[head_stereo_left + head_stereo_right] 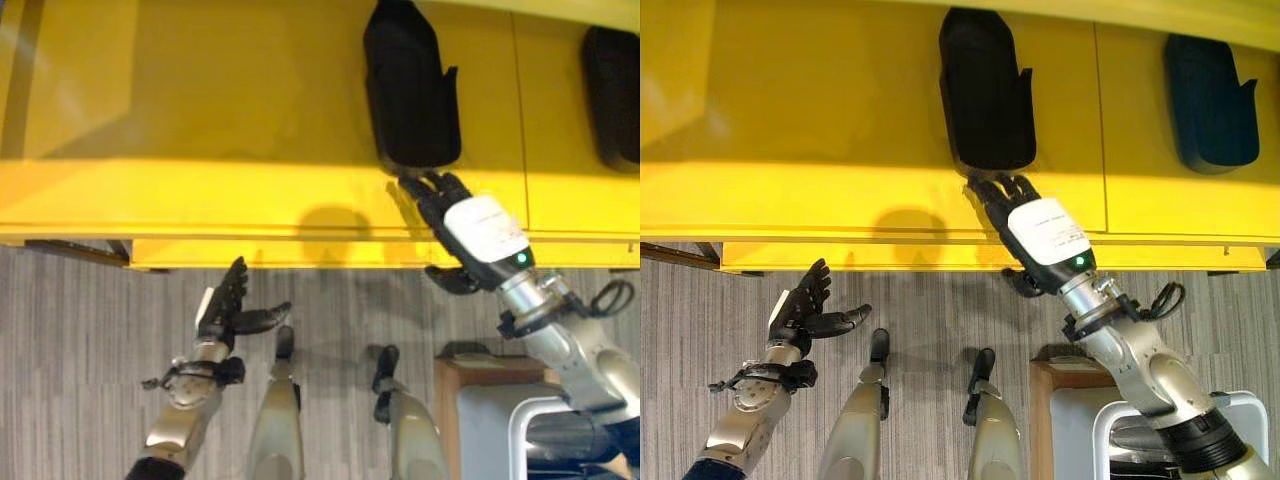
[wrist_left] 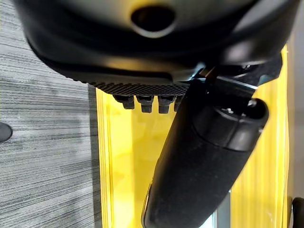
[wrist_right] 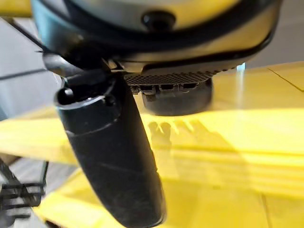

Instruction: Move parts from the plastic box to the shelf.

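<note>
A black moulded part (image 1: 410, 90) lies on the yellow shelf (image 1: 200, 130), and a second black part (image 1: 615, 95) lies further right. My right hand (image 1: 450, 215) reaches over the shelf's front edge, its straight fingers just short of the first part's near end, holding nothing; that part (image 3: 178, 97) shows past the fingers in the right wrist view. My left hand (image 1: 230, 310) hovers open over the floor in front of the shelf, thumb spread, empty. The yellow shelf (image 2: 128, 161) shows beyond its fingers in the left wrist view.
Grey striped carpet (image 1: 70, 350) lies before the shelf. A brown box edge (image 1: 470, 375) and a pale grey plastic box (image 1: 490, 420) sit at lower right beside my right arm. The shelf's left portion is bare yellow surface.
</note>
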Available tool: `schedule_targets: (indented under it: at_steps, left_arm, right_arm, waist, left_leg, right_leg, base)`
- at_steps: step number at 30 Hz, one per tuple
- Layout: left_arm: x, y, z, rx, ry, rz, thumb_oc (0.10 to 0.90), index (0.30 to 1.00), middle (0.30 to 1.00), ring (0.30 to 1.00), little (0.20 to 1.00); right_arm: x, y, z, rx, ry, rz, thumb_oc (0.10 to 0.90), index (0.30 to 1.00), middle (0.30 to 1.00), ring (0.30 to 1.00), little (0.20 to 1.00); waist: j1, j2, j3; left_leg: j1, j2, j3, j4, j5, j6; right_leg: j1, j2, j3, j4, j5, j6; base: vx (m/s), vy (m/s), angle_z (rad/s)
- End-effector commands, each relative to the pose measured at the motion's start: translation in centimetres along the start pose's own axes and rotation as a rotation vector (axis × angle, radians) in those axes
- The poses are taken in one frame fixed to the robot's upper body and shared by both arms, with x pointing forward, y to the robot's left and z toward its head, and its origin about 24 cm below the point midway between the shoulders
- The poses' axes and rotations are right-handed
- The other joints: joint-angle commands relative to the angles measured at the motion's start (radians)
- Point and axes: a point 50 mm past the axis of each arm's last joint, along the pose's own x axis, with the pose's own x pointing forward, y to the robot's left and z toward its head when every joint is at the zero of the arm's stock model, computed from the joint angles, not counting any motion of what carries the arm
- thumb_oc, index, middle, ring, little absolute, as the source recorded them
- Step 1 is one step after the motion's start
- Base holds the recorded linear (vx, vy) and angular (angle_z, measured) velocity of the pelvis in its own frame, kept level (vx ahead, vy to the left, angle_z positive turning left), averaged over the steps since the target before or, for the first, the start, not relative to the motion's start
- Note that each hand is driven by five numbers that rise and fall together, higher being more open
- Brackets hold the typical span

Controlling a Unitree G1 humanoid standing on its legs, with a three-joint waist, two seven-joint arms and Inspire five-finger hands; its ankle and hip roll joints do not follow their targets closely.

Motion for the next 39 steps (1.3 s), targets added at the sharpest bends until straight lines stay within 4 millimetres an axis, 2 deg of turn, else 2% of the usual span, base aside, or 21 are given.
schedule_targets:
  at_steps: [1, 7, 17, 26, 39]
  left_arm:
    - [-0.4, -0.2, 1.8, 0.024, -0.115, 0.013, 0.9, 1.0, 1.0, 1.0, 1.0]
    - [-0.4, -0.2, 1.7, 0.029, -0.123, 0.027, 0.9, 1.0, 1.0, 1.0, 1.0]
    - [-0.3, -0.7, 1.6, 0.028, -0.121, 0.017, 0.9, 1.0, 1.0, 1.0, 1.0]
    - [-0.5, -0.5, 1.4, 0.017, -0.117, 0.018, 0.9, 1.0, 1.0, 1.0, 1.0]
    - [-0.5, -0.8, 1.3, 0.013, -0.111, -0.002, 0.9, 1.0, 1.0, 1.0, 1.0]
  right_arm:
    - [0.1, -2.8, 1.2, -0.101, -0.079, -0.163, 0.9, 1.0, 1.0, 1.0, 1.0]
    - [-1.4, -2.7, 0.8, -0.116, -0.039, -0.214, 0.9, 1.0, 1.0, 1.0, 1.0]
    - [-1.7, -1.7, 0.1, -0.142, -0.009, -0.171, 0.9, 1.0, 1.0, 1.0, 1.0]
    - [-1.1, -2.3, -1.7, -0.191, 0.068, -0.239, 0.9, 1.0, 1.0, 1.0, 1.0]
    - [0.5, -0.4, -3.1, -0.143, 0.134, -0.17, 0.9, 1.0, 1.0, 1.0, 1.0]
  waist:
    - [-0.024, -0.001, -0.114]
    - [-0.036, 0.004, -0.118]
    - [-0.036, 0.006, -0.12]
    - [-0.033, 0.008, -0.122]
    - [-0.018, 0.011, -0.114]
  left_leg:
    - [0.016, 0.05, -0.013, 0.052, -0.06, -0.006]
    - [0.013, 0.042, -0.014, 0.056, -0.061, -0.004]
    - [0.017, 0.038, -0.008, 0.06, -0.062, -0.005]
    - [0.018, 0.041, -0.005, 0.061, -0.063, -0.006]
    - [0.016, 0.04, -0.008, 0.066, -0.064, -0.004]
  right_leg:
    - [0.016, -0.04, 0.048, 0.001, 0.05, 0.038]
    - [0.021, -0.047, 0.05, -0.003, 0.052, 0.042]
    - [0.024, -0.05, 0.056, -0.004, 0.053, 0.044]
    - [0.022, -0.051, 0.058, 0.0, 0.051, 0.044]
    - [0.019, -0.052, 0.056, 0.012, 0.046, 0.039]
  base:
    - [0.0, 0.0, 0.0]
    - [0.0, 0.0, 0.0]
    - [0.0, 0.0, 0.0]
    - [0.0, 0.0, 0.0]
    - [0.0, 0.0, 0.0]
